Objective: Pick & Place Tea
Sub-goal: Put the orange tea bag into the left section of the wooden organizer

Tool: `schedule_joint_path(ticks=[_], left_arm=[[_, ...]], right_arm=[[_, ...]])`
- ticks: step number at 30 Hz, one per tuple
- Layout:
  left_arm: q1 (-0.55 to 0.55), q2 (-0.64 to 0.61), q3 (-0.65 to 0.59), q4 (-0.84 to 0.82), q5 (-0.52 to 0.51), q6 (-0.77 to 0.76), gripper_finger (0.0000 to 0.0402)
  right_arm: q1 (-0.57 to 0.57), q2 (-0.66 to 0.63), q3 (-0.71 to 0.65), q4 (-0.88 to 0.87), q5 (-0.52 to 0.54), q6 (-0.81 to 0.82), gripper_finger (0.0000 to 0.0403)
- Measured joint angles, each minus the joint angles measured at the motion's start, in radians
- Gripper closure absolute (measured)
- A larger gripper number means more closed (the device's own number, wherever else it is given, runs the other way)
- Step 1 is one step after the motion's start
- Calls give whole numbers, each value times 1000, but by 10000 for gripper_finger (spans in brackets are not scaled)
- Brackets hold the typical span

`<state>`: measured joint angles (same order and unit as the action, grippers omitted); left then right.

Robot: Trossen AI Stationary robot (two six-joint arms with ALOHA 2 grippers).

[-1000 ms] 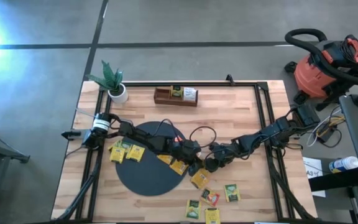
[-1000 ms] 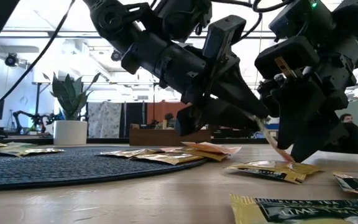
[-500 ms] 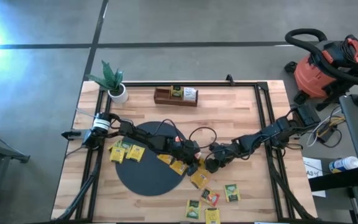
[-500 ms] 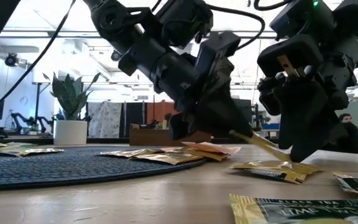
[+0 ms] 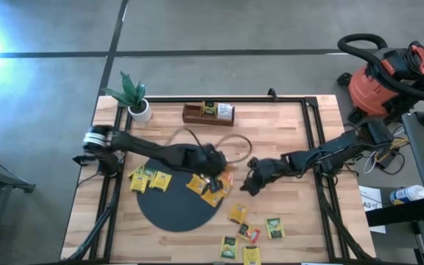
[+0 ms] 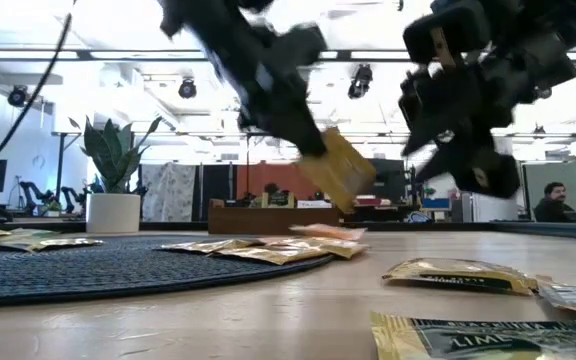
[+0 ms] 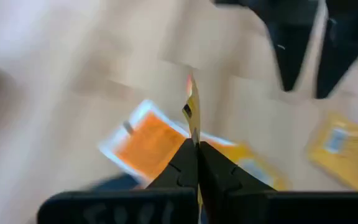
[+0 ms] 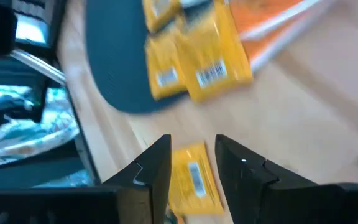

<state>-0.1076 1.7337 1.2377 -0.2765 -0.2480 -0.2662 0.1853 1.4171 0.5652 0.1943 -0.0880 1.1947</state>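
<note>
High view: left tool pinches one yellow tea packet edge-on, lifted above the tabletop at the black mat's 2 o'clock rim. Right tool, fingers spread, holds nothing at its 3 o'clock. Loose tea lies at 5 o'clock. Wooden tray at 12 o'clock holds packets.

Both arms are dark, built of chunky jointed segments. The left arm carries a white band near its base and a thin black cable looping over it. The right arm ends in a claw with two flat black fingers.
</note>
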Motion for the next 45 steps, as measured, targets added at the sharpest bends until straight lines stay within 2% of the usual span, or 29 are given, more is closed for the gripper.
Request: schedule_joint_path(ticks=[5, 7, 9, 12, 17, 19, 21, 23, 26, 29, 32, 35, 38, 40, 45], left_arm=[[6, -206, 1, -214, -318, 106, 401], [36, -271, 1, -312, -356, -9, 401], [93, -323, 1, -401, -295, -211, 401], [176, -368, -6, -452, -128, -444, 401], [217, -379, -38, -395, 89, -544, 401], [233, -376, -70, -323, 166, -611, 401], [252, -373, -114, -183, 258, -713, 401], [271, -373, -158, -34, 331, -812, 401], [307, -378, -211, 85, 341, -942, 401], [342, -378, -254, 182, 328, -1012, 401], [363, -381, -291, 302, 315, -1043, 401], [406, -381, -321, 351, 273, -1067, 401], [449, -381, -346, 464, 249, -1102, 401], [469, -380, -361, 535, 268, -1125, 401], [498, -377, -378, 549, 305, -1135, 401]], right_arm=[[-85, -87, 1, -3, 40, -81, 285], [-125, -114, 1, 5, 41, -107, 285], [-163, -135, 1, 17, 40, -136, 284], [-207, -153, 4, 51, 40, -194, 282], [-228, -140, 90, 49, 40, -442, 282], [-223, -123, 142, 45, 40, -604, 282], [-206, -102, 201, 40, 49, -770, 284], [-190, -82, 268, 3, 119, -922, 286], [-172, -42, 386, -169, 318, -1072, 291], [-154, -1, 498, -390, 556, -1136, 294], [-130, 38, 575, -533, 718, -1178, 293], [-116, 68, 614, -576, 794, -1201, 288], [-113, 80, 634, -570, 813, -1217, 280], [-112, 91, 644, -570, 818, -1243, 274], [-111, 97, 642, -547, 815, -1348, 258]])
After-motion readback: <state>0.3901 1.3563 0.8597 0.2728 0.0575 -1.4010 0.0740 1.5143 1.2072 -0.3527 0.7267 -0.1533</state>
